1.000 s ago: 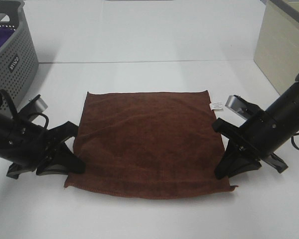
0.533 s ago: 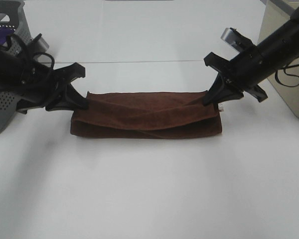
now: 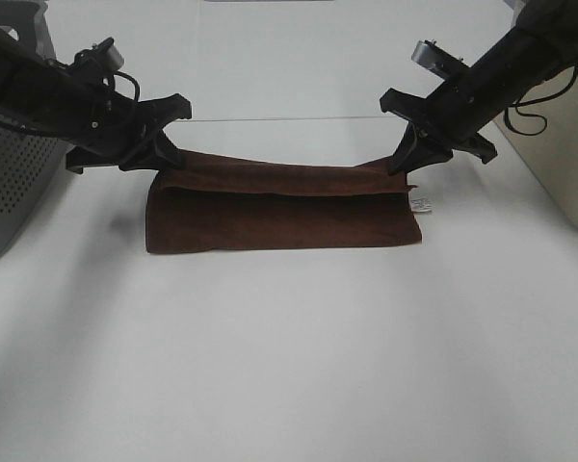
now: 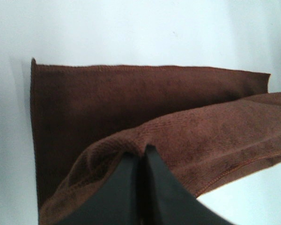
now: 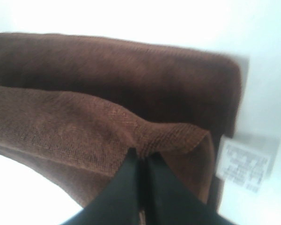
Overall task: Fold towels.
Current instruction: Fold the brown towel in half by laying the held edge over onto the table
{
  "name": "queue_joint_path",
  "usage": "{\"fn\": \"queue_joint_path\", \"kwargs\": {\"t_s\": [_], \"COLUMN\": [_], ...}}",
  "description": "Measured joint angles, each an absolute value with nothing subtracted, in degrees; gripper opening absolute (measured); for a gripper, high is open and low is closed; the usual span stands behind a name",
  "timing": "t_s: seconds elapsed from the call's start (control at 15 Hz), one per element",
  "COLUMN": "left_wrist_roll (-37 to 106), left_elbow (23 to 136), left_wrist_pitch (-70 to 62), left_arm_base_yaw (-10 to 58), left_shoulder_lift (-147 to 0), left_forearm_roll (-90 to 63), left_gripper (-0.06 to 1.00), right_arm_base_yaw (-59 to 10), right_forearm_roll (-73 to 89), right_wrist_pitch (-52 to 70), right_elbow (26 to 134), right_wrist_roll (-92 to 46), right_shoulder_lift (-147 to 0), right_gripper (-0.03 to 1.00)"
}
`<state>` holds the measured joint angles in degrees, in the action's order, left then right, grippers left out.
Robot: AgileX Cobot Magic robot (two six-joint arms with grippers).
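A white table (image 3: 289, 366) carries a brown towel (image 3: 279, 219), folded over, near its middle and a grey basket (image 3: 10, 192) at the left.

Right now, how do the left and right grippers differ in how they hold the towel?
The left gripper pinches the towel's corner on the grey basket side; the right gripper pinches the corner beside the white label. The left arm reaches in low and fairly flat, while the right arm slopes down more steeply. Both grippers are shut on the same lifted edge, held above the layer lying on the table.
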<state>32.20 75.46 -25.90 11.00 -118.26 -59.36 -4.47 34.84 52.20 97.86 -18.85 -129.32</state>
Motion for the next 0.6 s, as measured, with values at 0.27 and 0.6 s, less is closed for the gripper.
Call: {"fn": "queue_joint_path", "kwargs": {"t_s": [0.27,0.6], "left_wrist_roll": [32.2,32.2], "left_elbow": [82.0,82.9], "left_wrist_pitch": [-24.1,-24.0], "left_arm_base_yaw": [11.1,11.1], "left_shoulder_lift": [-125.5,-128.2], "left_forearm_roll": [-59.2,-59.2], "left_gripper": [0.00,0.14], "right_arm_base_yaw": [-4.5,-4.6], "right_forearm_roll": [33.2,33.2], "right_wrist_pitch": [50.4,47.4], "right_elbow": [104.9,105.0], "right_wrist_roll": [-17.5,-15.7], "right_shoulder_lift": [-136.0,-137.9], "right_gripper": [0.00,0.02]}}
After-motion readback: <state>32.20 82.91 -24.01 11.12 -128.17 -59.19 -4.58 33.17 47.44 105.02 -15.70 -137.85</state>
